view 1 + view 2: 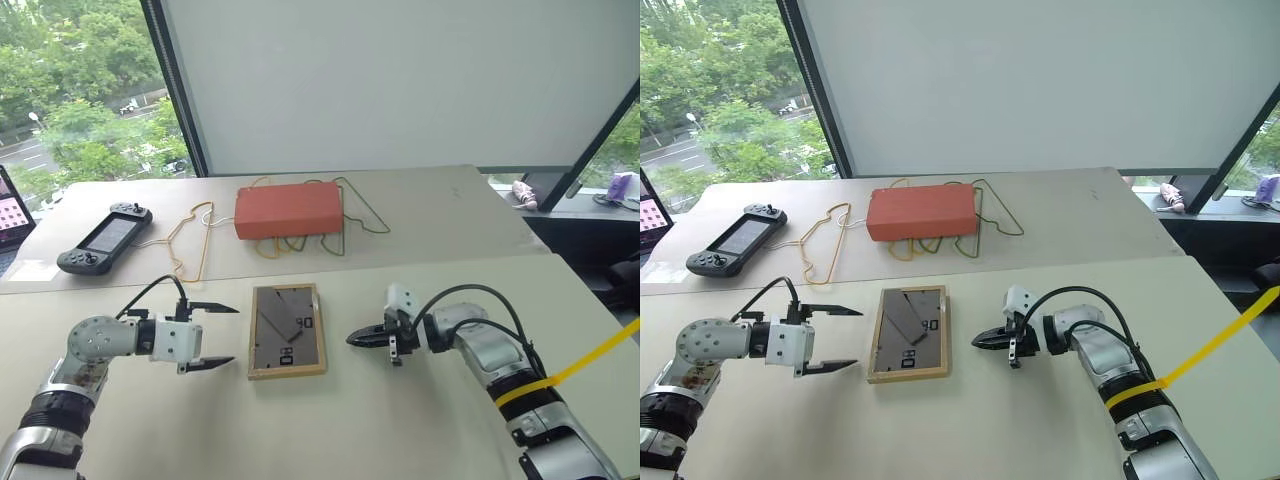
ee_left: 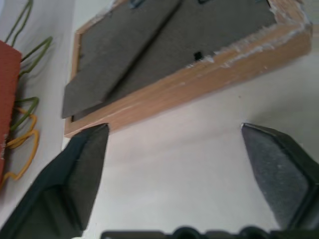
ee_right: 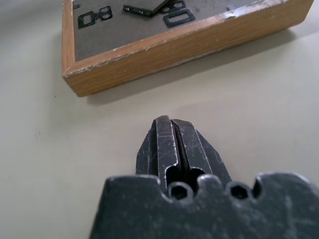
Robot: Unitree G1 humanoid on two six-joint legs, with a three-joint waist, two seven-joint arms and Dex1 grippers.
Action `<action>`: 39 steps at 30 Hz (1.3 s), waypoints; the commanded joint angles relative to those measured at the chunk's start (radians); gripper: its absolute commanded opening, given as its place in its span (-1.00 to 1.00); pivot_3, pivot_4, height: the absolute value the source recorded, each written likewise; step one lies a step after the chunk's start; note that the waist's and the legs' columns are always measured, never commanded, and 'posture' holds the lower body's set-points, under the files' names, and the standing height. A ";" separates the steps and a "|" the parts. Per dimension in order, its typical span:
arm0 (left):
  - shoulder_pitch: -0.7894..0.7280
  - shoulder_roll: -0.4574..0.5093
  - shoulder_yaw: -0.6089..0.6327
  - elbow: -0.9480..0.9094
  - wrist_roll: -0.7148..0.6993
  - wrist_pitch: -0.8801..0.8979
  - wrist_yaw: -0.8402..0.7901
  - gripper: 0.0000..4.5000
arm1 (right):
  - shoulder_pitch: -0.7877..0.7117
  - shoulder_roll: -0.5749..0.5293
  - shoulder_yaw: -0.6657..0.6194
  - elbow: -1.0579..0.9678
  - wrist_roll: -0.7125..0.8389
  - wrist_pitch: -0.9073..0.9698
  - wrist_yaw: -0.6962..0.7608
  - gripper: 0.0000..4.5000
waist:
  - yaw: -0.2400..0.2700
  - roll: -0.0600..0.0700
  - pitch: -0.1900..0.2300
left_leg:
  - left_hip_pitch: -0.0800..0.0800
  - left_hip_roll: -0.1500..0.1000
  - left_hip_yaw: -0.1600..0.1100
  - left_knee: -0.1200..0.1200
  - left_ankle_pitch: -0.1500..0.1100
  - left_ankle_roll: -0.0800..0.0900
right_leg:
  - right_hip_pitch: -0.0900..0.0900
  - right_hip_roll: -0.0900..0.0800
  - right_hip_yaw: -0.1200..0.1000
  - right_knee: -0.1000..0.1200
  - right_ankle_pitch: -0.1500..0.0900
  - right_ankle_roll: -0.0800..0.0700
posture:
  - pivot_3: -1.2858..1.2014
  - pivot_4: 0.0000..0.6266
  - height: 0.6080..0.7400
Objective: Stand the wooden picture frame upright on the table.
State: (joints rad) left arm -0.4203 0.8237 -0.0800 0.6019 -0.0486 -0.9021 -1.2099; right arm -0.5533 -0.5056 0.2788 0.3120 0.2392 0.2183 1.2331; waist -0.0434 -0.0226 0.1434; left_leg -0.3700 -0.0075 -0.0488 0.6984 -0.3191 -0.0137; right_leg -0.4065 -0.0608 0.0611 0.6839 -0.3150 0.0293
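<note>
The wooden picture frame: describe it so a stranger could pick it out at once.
On the near part of the beige table, between the two grippers, lies the wooden picture frame. It lies flat, dark grey back up, rimmed in light wood, unlike the solid orange-red box farther back.

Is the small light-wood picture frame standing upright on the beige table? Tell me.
No, the small light-wood picture frame lies flat on the beige table, its dark grey back facing up.

**Silver arms, black tools**

Both arms are silver-grey metal with black joint bands and looping black cables. The left tool (image 1: 212,336) has a white housing and two pointed black fingers (image 2: 82,164). The right tool (image 1: 362,338) has scuffed black fingers. A yellow strap crosses the right forearm.
</note>
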 commanded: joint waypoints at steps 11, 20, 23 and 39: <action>-0.172 -0.102 -0.156 0.309 0.324 -0.290 0.269 0.98 | -0.055 0.124 0.027 0.055 -0.090 -0.006 -0.080 -1.00 | 0.027 0.004 0.000 | 0.011 -0.004 -0.001 0.000 0.010 0.007 | 0.012 -0.001 0.000 0.002 0.009 -0.001 | 0.03 -0.52 1.00; -0.244 -0.181 -0.229 0.409 0.411 -0.323 0.388 0.98 | -0.066 0.183 0.029 0.013 -0.101 0.030 -0.108 -1.00 | 0.051 0.008 -0.002 | 0.017 -0.011 -0.004 -0.001 0.012 0.008 | 0.020 -0.004 0.001 0.000 0.011 0.001 | 0.03 -0.52 1.00; -0.261 -0.201 -0.241 0.424 0.398 -0.337 0.403 0.98 | -0.062 0.184 0.025 0.001 -0.103 0.038 -0.112 -1.00 | 0.055 0.008 -0.002 | 0.017 -0.013 -0.004 -0.001 0.013 0.009 | 0.020 -0.007 0.001 0.000 0.011 0.002 | 0.03 -0.52 1.00; -0.255 -0.224 -0.275 0.390 0.200 -0.353 0.302 -0.08 | -0.032 0.153 0.015 -0.035 -0.100 0.062 -0.116 -1.00 | 0.038 0.007 -0.001 | 0.007 -0.020 -0.004 -0.003 0.013 0.010 | 0.013 -0.015 -0.002 -0.005 0.012 0.008 | 0.03 -0.52 1.00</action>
State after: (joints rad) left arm -0.7054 0.5911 -0.3084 0.9791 0.1314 -1.2699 -0.8490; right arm -0.5796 -0.3454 0.3085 0.3116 0.1305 0.2775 1.1169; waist -0.0053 -0.0160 0.1421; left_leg -0.3626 -0.0278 -0.0533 0.6956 -0.3063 -0.0036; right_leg -0.3935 -0.0763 0.0593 0.6787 -0.3026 0.0373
